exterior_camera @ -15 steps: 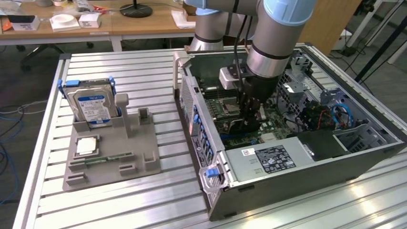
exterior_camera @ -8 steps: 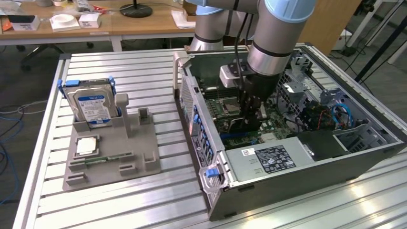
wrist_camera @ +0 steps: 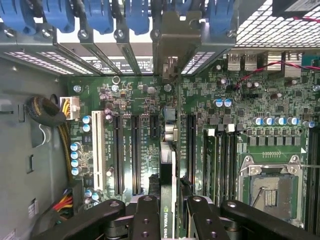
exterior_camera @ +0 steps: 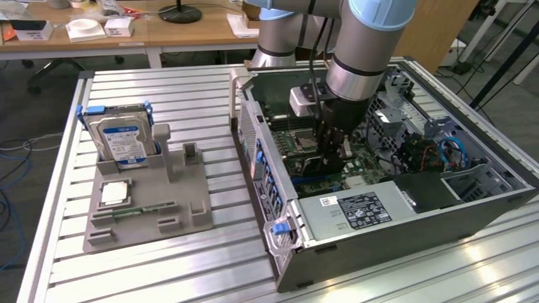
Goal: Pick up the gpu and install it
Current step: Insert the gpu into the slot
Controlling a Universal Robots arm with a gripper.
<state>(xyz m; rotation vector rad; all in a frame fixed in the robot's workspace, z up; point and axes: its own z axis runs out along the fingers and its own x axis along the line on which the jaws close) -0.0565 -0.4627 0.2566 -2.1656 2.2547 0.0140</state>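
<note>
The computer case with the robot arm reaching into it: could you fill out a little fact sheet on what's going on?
arm: reaches down into the open computer case
pincer: shut on the gpu, above the motherboard
gpu: seen edge-on, over the expansion slots, bracket end toward the rear slot openings
processor socket: open, empty
gray parts tray: on the exterior view's left
hard drive: upright in the tray
memory stick: flat in the tray

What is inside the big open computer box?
Inside the computer case sits a green motherboard. The end effector holds the gpu edge-on over its slots, hiding the slot beneath.
</note>
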